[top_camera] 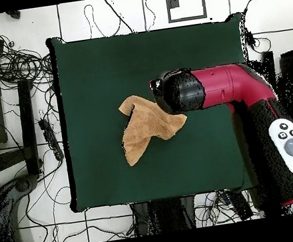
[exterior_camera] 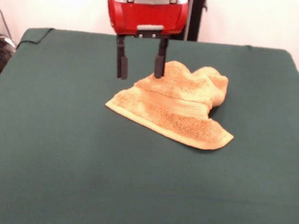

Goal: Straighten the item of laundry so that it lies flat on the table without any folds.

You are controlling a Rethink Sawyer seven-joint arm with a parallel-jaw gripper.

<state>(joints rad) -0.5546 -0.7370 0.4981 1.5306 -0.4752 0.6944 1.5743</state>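
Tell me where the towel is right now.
In the front view the towel lies crumpled on the green table, right of centre toward the far edge, directly under the open gripper.

One towel, one table, one arm — two fingers.
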